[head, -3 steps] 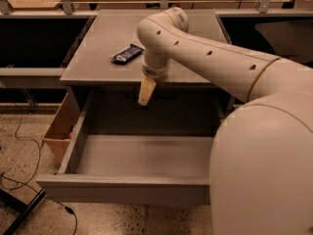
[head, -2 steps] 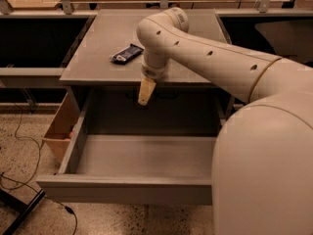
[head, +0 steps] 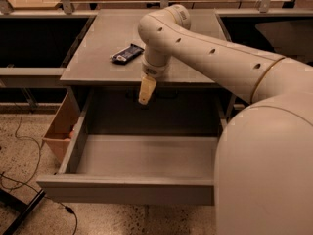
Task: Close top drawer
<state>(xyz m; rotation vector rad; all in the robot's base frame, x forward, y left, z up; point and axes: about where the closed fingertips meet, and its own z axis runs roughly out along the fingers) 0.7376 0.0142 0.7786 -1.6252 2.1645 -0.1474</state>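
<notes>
A speckled floor [head: 24, 151] with a loose cable [head: 69, 211] is seen at lower left, and a grey table [head: 93, 67] fills the upper centre, a dark packet [head: 127, 54] lying on its top; the top drawer [head: 146, 155] is pulled far out beneath it, across the lower centre of the frame. The end effector [head: 146, 89] hangs just under the table's front edge, above the drawer's rear and well apart from the front panel; whether it is spread or pressed together cannot be told. A push begun from there is judged risky; the end effector could be trapped between drawer and table, and an off-centre shove could skew the drawer on its runners. The drawer is seen to be wide, shallow and grey, with a plain flat front, low side walls and a smooth floor.
</notes>
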